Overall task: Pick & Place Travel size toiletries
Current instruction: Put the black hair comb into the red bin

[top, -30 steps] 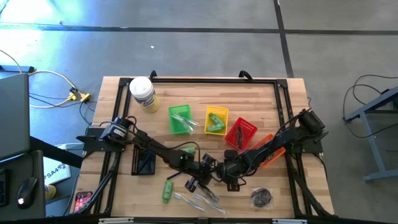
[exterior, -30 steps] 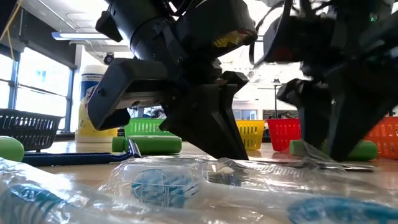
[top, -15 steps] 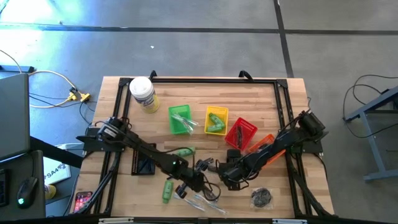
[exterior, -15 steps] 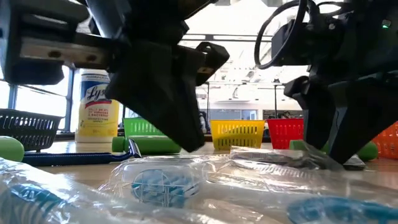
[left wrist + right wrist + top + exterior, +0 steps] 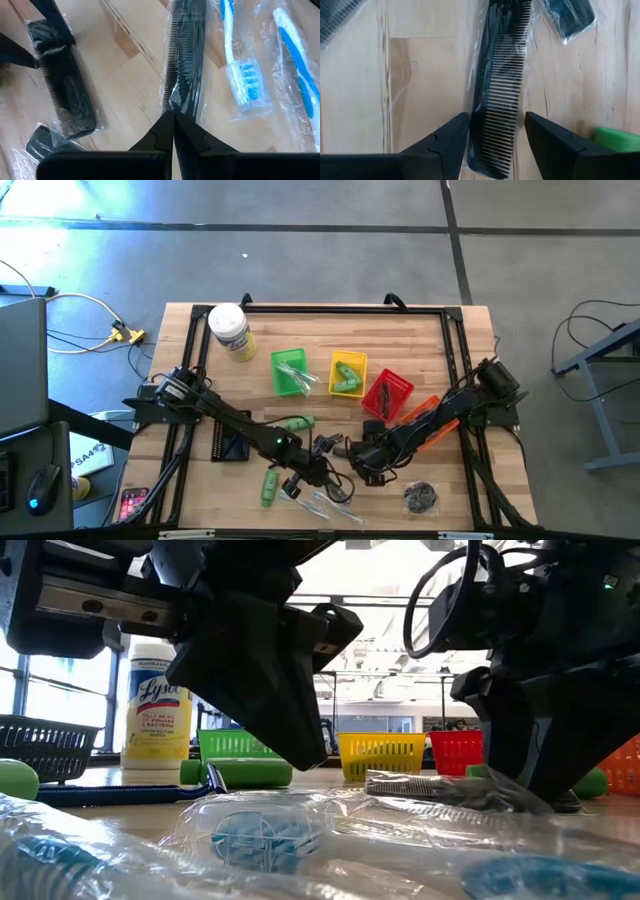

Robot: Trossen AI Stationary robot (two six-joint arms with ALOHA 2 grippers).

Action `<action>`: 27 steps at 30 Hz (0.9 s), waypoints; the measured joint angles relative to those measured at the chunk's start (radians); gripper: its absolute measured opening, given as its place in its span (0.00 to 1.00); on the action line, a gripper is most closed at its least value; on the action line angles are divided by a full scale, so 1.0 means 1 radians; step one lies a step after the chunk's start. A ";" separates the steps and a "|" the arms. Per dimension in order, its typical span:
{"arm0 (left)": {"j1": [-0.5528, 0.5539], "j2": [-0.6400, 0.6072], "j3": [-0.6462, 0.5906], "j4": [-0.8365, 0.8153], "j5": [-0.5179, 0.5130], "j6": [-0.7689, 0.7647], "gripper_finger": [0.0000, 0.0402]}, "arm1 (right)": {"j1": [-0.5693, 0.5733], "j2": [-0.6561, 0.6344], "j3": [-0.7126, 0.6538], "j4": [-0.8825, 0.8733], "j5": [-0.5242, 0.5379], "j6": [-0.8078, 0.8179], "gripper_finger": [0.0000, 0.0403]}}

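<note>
Several black combs in clear wrap lie near the table's near edge. My left gripper (image 5: pixel 308 476) is shut above the end of one comb (image 5: pixel 185 50). My right gripper (image 5: pixel 360 456) is open, with one finger on each side of another wrapped comb (image 5: pixel 499 95), which lies flat on the wood; I see no touch. That comb also shows in the left wrist view (image 5: pixel 62 95). Wrapped toothbrushes (image 5: pixel 240 65) lie beside the comb under my left gripper. Green tubes (image 5: pixel 268 485) (image 5: pixel 295 423) and a round dark pouch (image 5: pixel 420 498) lie on the table. My left gripper hovers over the near end of the wrapped comb (image 5: pixel 173 106) with its two shut fingertips empty, clear of the crinkled clear wrap. The fingers come from above, slanting down, in line with the comb's length. The whole comb lies on the table.
Green (image 5: pixel 290 370), yellow (image 5: pixel 348 372), red (image 5: pixel 388 393) and orange (image 5: pixel 432 420) baskets stand behind the grippers. A black basket (image 5: pixel 232 440) stands at the far left in the low view and a white jar (image 5: pixel 230 330) just to its right. The two grippers work close together.
My left gripper has moved toward the table's near edge and a little left, coming closer to the low camera, then held still. My right gripper has stayed over its comb.
</note>
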 joint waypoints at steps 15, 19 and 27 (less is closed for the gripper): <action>0.000 0.000 0.001 -0.020 -0.002 -0.053 0.01 | 0.023 0.012 -0.003 0.035 0.051 -0.014 0.06; 0.000 0.000 0.001 -0.023 -0.002 -0.056 0.01 | 0.023 0.012 -0.003 0.043 0.040 -0.014 0.03; -0.002 -0.047 0.002 -0.118 0.007 -0.085 0.01 | 0.021 -0.113 -0.019 -0.005 -0.010 -0.028 0.02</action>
